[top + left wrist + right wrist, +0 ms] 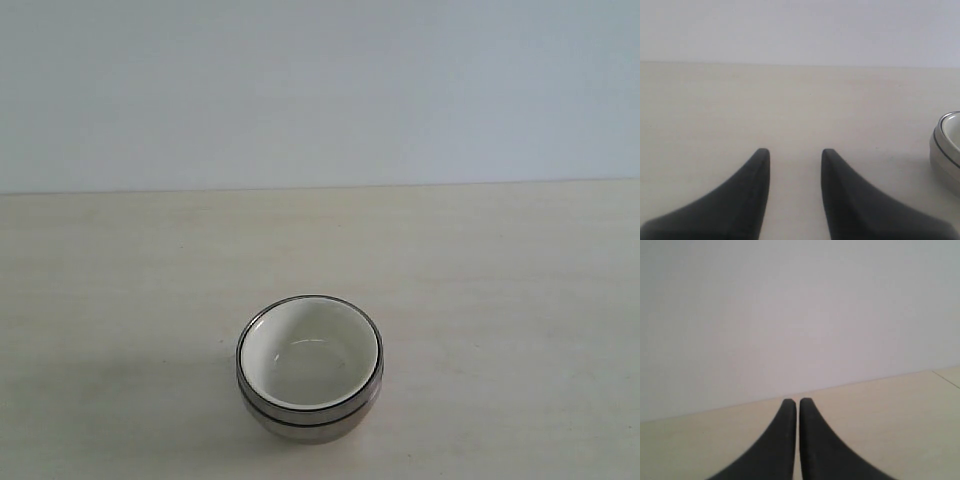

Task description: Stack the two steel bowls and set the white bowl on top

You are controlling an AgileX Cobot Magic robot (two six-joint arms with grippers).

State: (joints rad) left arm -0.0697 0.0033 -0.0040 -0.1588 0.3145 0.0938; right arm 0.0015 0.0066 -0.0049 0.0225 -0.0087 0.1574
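Exterior view shows you the small round glossy off-white bowl (310, 352) nested inside the two small round mirror-shiny steel bowls (305, 418), one stack near the front of the pale wooden table (120, 280). Two metal rims show one above the other, so you can judge the stacking as done. Left wrist view catches the stack's edge just off to one side of the left gripper (792, 155), whose black fingers (752, 192) stand well apart with nothing between them. The right gripper (794, 402) has its fingers pressed almost together, holding nothing, and no bowl shows in its view. If you must handle the stack, expect stiff, light, slippery polished steel and a glazed white bowl that may chip. Pinch across a rim wall, one finger inside and one outside, and lift gently so the nested bowls do not slide
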